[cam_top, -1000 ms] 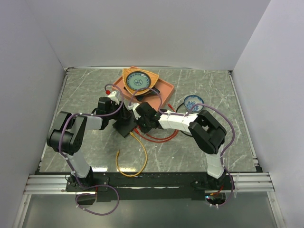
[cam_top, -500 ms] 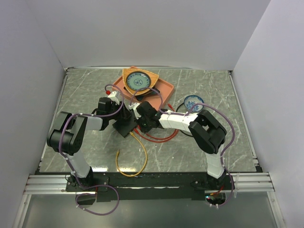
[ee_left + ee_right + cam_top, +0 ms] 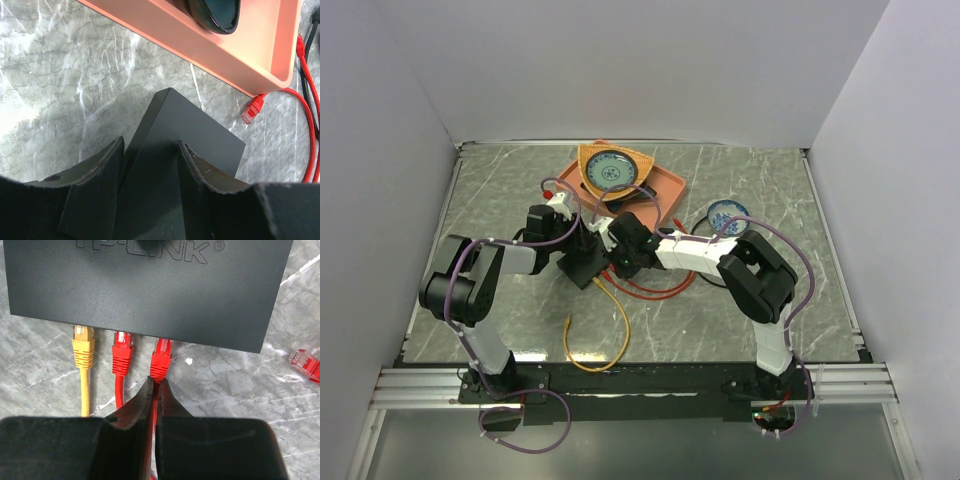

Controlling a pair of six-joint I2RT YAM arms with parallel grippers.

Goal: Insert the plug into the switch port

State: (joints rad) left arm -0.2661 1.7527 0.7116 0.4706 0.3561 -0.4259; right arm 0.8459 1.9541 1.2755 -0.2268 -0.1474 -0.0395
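Pinching the red cable (image 3: 155,396) just behind the plug (image 3: 161,360), the right gripper (image 3: 155,384) has its jaws almost together. The plug sits in a switch port (image 3: 163,342) along the black switch (image 3: 150,295), beside another red plug (image 3: 122,353) and a yellow plug (image 3: 83,348). The left gripper (image 3: 150,144) clamps the switch's sides, jaws half-spread, near the orange tray (image 3: 200,50).

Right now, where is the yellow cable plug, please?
In the right wrist view, the yellow cable plug sits in the matte-black switch box, left of two red plugs.
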